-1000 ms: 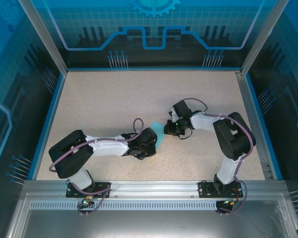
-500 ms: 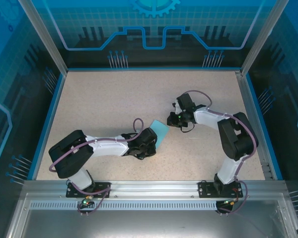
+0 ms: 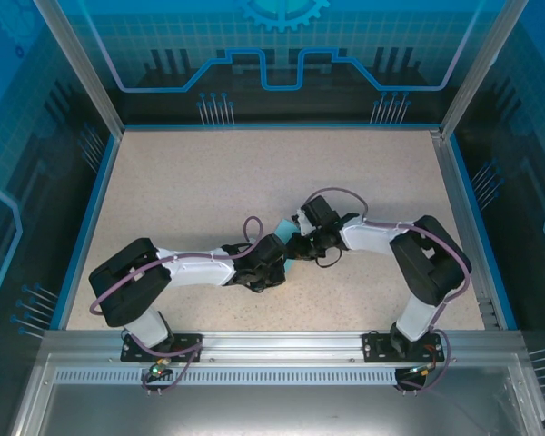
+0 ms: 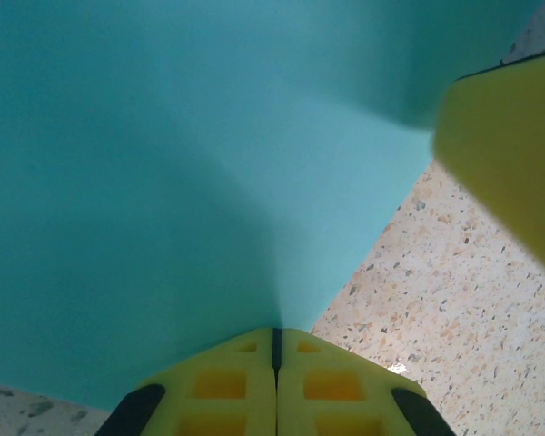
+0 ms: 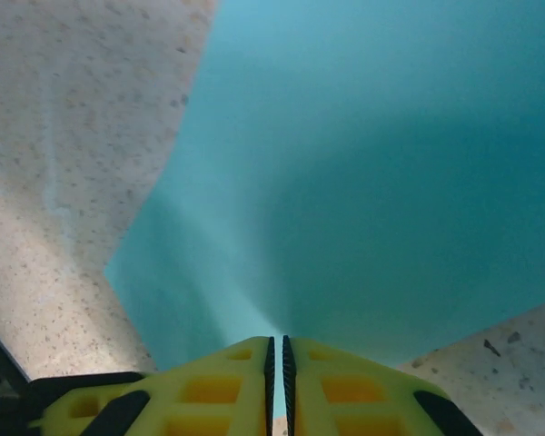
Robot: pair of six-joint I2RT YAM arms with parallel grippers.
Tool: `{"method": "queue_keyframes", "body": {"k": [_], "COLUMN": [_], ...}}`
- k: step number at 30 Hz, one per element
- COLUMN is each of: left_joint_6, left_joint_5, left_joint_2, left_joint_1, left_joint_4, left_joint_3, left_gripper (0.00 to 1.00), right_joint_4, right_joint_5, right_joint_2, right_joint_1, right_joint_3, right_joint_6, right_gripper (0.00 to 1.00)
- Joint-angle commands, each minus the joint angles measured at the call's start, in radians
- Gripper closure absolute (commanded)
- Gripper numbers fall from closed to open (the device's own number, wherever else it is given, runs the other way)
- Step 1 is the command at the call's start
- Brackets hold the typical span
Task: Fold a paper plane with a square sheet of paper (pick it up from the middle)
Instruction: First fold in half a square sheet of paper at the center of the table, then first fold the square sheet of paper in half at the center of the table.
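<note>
Right end effector [image 5: 277,343] has swung back and is over the square sheet of paper [image 5: 363,182]; left end effector [image 4: 275,334] stays clamped on it. Two-handed folding can likely resume.

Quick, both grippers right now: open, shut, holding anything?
Left gripper: shut, pinching the thin light cyan square sheet of paper.
Right gripper: slightly open, holding nothing, over the same sheet.
</note>
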Motion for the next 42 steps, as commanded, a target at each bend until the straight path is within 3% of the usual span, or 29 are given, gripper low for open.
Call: {"method": "queue_keyframes", "body": {"k": [1,7,16,30,42], "left_joint_6": [0.016,0.054,0.095,0.108,0.046], "left_joint_5": [0.016,0.022,0.106,0.073,0.150], "left_joint_2": [0.011,-0.024,-0.071,0.017,-0.005], "left_joint_1": [-0.005,-0.003,0.053,0.064,0.064], "left_joint_4": [-0.084,-0.068,0.159,0.169,0.159], "left_joint_3": [-0.019,0.008,-0.022,-0.060,-0.196], "left_gripper": [0.94,0.94,0.92,0.95,0.94], "right_joint_4": [0.033,-0.014,-0.030,-0.028,-0.060], "right_joint_5": [-0.027,0.023,0.031,0.023,0.043], "right_joint_2": [0.033,0.072,0.091,0.111,0.132], "right_joint_1": [0.005,0.003,0.002,0.002,-0.003], "right_joint_3": [-0.031,-0.019,-0.023,-0.022,-0.017], "right_joint_6": [0.027,0.017,0.010,0.011,0.007], "right_gripper": [0.86,0.87,0.87,0.87,0.87]}}
